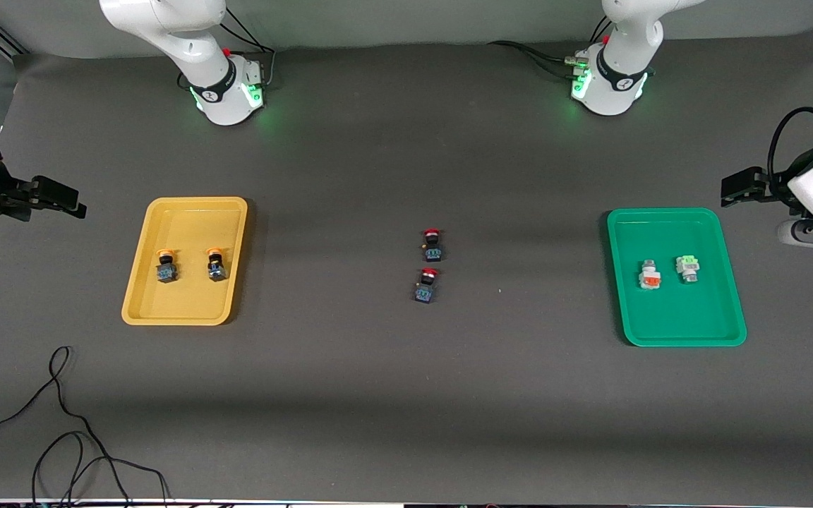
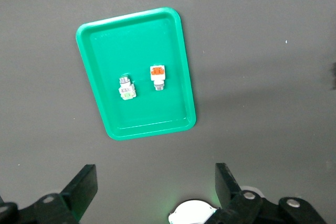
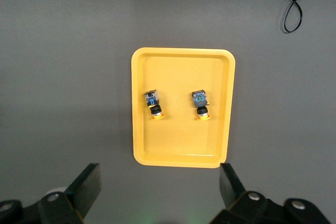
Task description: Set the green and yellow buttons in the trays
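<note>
The yellow tray [image 1: 188,212] lies toward the right arm's end and holds two dark buttons with yellow-orange caps [image 1: 166,267] [image 1: 217,264], side by side. They also show in the right wrist view [image 3: 153,103] [image 3: 201,103]. The green tray [image 1: 675,328] lies toward the left arm's end and holds an orange-faced white block [image 1: 651,276] and a green-faced white block [image 1: 688,267]. My right gripper [image 3: 158,176] is open and empty, high over the table beside the yellow tray [image 3: 181,59]. My left gripper [image 2: 155,177] is open and empty, high over the table beside the green tray [image 2: 131,19].
Two dark buttons with red caps [image 1: 433,244] [image 1: 426,285] stand on the dark mat midway between the trays. A loose black cable [image 1: 61,423] lies on the mat nearer the front camera than the yellow tray. The arm bases [image 1: 226,92] [image 1: 607,85] stand along the table's edge.
</note>
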